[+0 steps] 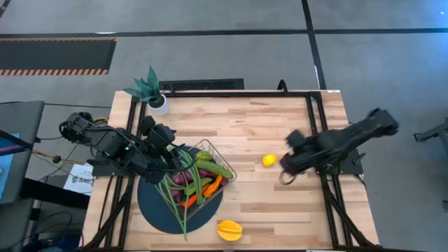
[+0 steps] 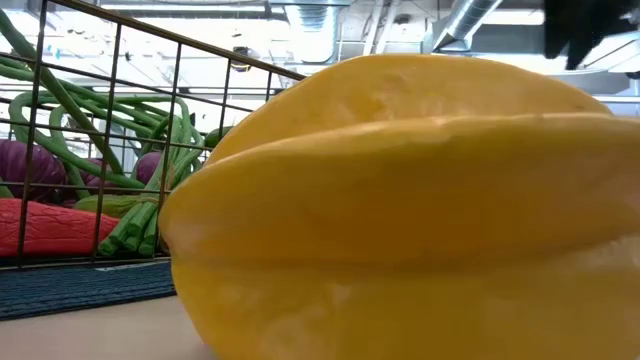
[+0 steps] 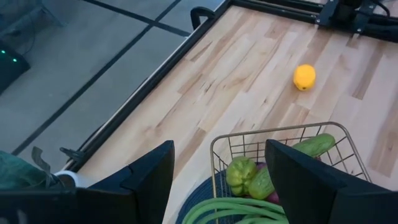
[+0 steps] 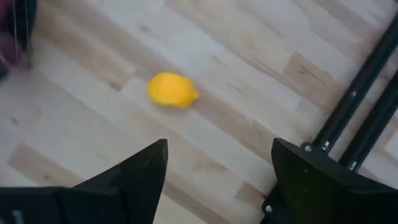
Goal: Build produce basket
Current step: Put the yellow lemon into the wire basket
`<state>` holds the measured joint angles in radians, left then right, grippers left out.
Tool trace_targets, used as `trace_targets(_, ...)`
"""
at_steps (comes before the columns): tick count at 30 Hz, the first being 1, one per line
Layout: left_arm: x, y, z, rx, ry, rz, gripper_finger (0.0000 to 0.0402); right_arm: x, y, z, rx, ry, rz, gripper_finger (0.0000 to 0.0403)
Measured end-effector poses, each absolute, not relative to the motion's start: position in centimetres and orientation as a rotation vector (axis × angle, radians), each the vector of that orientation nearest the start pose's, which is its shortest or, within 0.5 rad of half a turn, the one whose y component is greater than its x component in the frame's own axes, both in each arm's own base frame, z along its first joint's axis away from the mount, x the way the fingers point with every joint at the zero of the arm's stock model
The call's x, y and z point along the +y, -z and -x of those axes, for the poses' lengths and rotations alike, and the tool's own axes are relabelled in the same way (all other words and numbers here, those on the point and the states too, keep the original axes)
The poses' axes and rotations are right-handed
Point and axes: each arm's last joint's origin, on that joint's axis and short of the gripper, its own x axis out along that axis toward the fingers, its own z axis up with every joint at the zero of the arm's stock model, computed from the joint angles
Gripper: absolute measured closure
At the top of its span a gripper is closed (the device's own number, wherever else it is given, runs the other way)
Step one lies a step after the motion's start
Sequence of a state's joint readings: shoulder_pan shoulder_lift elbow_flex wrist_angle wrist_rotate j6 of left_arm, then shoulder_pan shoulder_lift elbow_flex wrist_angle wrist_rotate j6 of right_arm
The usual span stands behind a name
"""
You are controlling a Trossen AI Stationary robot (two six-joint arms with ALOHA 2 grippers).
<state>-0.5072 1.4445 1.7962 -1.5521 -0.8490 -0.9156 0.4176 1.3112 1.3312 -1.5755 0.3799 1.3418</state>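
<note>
The wire basket (image 1: 225, 166) stands on the dark round mat (image 1: 157, 210), holding green beans (image 1: 178, 203), peppers, a cucumber (image 3: 314, 144) and purple vegetables (image 2: 30, 165). A lemon (image 1: 269, 160) lies on the table right of it, also in the right wrist view (image 4: 172, 89). A yellow-orange star fruit (image 1: 229, 229) lies near the front edge and fills the low view (image 2: 400, 210). My left gripper (image 3: 217, 177) is open above the basket's left side. My right gripper (image 4: 217, 171) is open above the table, just right of the lemon.
A small potted green plant (image 1: 150, 91) stands at the table's far left corner. Black frame rails (image 1: 315, 119) run along the table's sides. Bare wood lies between the basket and the right arm.
</note>
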Motion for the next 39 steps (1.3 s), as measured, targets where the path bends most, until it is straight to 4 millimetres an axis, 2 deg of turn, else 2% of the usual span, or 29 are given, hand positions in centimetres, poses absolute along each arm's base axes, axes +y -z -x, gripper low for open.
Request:
trace_targets(4,-9.1,-42.5,-20.9,0.683,-0.674,0.097,0.0164,5.7,-33.3,-14.1,1.009,0.821,-0.626,0.0101)
trace_targets(7,-9.1,-42.6,-21.0,0.669,-0.686,0.103,0.0164,5.1,-33.7,-12.2,0.929,0.697,-0.659,0.0101)
trace_targets(13,-9.1,-42.6,-21.0,0.664,-0.691,0.113,0.0164,4.7,-34.8,-11.3,0.795,0.411,-0.586,0.0101)
trace_targets(20,-9.2,-42.5,-21.0,0.687,-0.672,0.128,0.0164,4.3,-34.6,-10.7,0.834,0.426,-0.539,0.0101)
trace_targets(28,-9.2,-42.5,-21.0,0.689,-0.671,0.129,0.0164,4.4,-33.8,-12.8,0.87,0.511,-0.482,0.0101)
trace_targets(39,-9.2,-42.4,-20.9,0.731,-0.631,0.079,0.0164,4.4,-31.9,-18.4,1.068,0.299,-0.517,0.0101)
